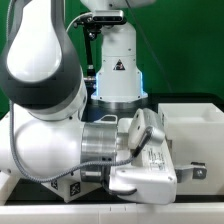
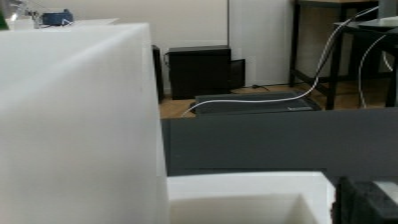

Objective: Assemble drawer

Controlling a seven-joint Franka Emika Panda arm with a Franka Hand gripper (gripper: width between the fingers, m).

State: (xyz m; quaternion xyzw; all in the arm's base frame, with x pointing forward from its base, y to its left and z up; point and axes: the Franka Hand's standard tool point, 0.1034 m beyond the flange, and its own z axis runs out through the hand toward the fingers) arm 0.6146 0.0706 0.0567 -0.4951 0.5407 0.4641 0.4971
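Exterior view is nearly all arm (image 1: 45, 75), its big pale joints blocking the table, with the drawer's casing (image 1: 192, 118) just showing past it on the exterior view's right. Over on the wrist view, that casing's wall fills one whole side, very near the lens, upright over the dark table (image 2: 249, 145). A lower white part (image 2: 249, 198) sits under it; same box or a tray, I can't tell. The hand (image 1: 193, 172) is low by the casing. One dark finger (image 2: 368, 197) shows and the other is hidden, so apart or clamped, I can't say. The risk, I reckon: this tight to the wall, a sideways move could shove or tip the casing, or a shallow grip could slip.
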